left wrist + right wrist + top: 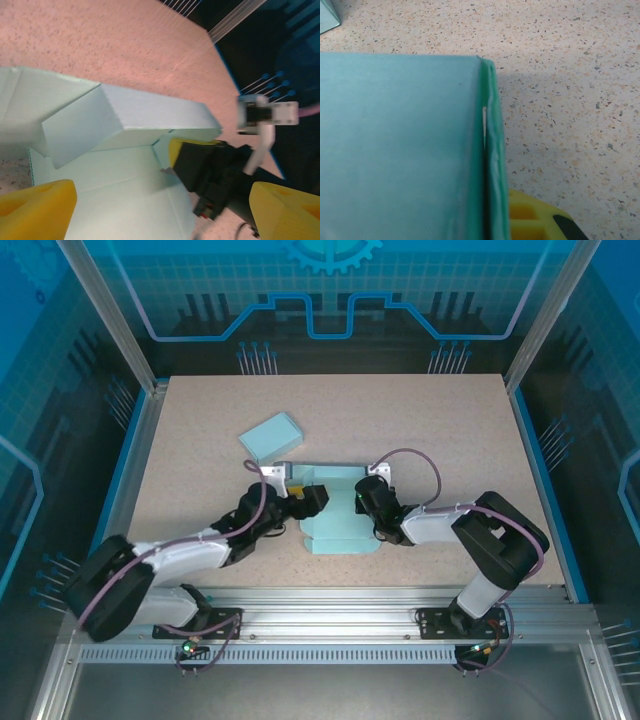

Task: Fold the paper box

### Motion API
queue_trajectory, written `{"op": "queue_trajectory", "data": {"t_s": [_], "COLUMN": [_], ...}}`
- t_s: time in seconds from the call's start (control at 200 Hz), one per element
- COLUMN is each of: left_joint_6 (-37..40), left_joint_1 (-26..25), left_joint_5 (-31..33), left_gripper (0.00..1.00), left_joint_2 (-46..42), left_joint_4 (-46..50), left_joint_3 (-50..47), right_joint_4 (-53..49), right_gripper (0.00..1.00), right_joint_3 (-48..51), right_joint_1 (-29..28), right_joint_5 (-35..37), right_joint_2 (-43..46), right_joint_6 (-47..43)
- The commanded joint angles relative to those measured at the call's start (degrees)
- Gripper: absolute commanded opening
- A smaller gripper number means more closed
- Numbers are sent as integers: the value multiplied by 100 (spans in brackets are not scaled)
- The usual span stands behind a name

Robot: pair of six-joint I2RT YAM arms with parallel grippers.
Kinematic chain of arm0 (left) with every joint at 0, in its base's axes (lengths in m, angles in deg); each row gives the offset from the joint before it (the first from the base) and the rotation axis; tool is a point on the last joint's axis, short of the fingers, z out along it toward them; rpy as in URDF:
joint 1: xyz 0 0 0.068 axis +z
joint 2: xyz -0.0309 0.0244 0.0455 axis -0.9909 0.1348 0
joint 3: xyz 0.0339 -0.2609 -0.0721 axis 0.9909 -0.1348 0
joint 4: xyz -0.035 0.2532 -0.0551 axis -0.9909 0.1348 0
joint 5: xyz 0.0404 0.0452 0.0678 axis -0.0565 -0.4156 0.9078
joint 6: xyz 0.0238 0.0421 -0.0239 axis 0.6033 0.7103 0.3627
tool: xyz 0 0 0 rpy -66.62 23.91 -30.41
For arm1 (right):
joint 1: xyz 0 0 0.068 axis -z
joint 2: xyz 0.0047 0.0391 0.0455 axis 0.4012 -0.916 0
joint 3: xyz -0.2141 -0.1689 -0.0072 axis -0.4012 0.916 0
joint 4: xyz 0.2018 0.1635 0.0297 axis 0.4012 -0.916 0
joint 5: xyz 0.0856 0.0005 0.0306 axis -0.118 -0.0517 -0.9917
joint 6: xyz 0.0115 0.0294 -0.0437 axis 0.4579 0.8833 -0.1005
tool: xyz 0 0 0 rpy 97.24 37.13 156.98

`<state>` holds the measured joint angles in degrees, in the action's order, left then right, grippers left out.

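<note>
The paper box (340, 525) is a pale teal sheet lying partly folded at the table's middle front, with its far walls raised. My left gripper (314, 498) hovers over its left side, jaws wide open. In the left wrist view the yellow fingertips (37, 210) flank the box floor (115, 190) with nothing between them. My right gripper (368, 502) is at the box's right side, shut on the doubled right wall (491, 150). One yellow finger (535, 220) shows outside that wall; the other is hidden behind the paper. The right gripper (212, 172) also shows in the left wrist view.
A finished teal box (272, 435) lies behind and left of the sheet, and its corner (327, 15) shows in the right wrist view. Speckled tabletop (440, 430) stretches back and right. Metal frame posts and blue panels ring the table.
</note>
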<state>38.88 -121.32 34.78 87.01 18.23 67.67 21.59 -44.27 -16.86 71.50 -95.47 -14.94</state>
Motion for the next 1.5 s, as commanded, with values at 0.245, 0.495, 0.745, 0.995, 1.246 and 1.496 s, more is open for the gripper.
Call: {"op": "queue_trajectory", "data": {"t_s": [0.245, 0.495, 0.745, 0.995, 1.246, 1.496], "left_joint_6": [784, 1054, 1642, 2168, 2286, 2030], "left_joint_1": [719, 1979, 2149, 2150, 2136, 1940], "left_joint_5": [1249, 1319, 1023, 502, -130, -410], "left_gripper": [89, 66, 63, 66, 68, 68], "left_joint_2": [-2215, -1519, 45, 1409, 2113, 1766], "left_joint_4": [2938, 3152, 2489, 1457, 1369, 1416], "left_joint_3": [338, 742, 1184, 1517, 1944, 1631], "right_joint_4": [-229, -194, -221, -236, -375, -519], "right_gripper": [0, 0, 0, 0, 0, 0], "right_joint_3": [83, 30, -24, -77, -146, -340], "right_joint_1": [-100, -92, -89, -92, -89, -97], "right_joint_5": [35, -102, -143, -198, -69, -57], "right_joint_2": [156, 66, 47, -22, -62, -227], "right_joint_6": [84, 87, 43, 25, 6, 21]}}
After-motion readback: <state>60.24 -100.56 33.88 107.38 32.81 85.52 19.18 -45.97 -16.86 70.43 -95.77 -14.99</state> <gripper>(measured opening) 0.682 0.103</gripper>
